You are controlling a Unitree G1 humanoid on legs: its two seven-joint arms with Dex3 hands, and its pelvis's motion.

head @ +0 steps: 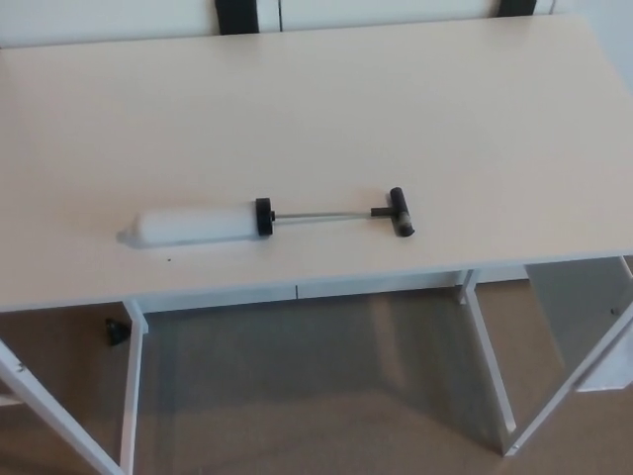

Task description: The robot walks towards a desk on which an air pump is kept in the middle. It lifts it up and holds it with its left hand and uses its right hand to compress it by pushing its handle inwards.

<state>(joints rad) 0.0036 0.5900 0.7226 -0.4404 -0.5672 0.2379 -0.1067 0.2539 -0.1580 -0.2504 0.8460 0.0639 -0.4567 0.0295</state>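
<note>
An air pump lies flat on the pale desk, lengthwise from left to right, a little in from the front edge. Its white barrel points left and ends in a black cap. A thin metal rod runs out to the right, fully extended, to a black T-handle. Neither of my hands nor any part of my arms shows in the head view.
The desk's front edge runs across the lower middle of the picture, with white legs and a white frame below it over a brown floor. Two dark posts stand behind the desk's far edge.
</note>
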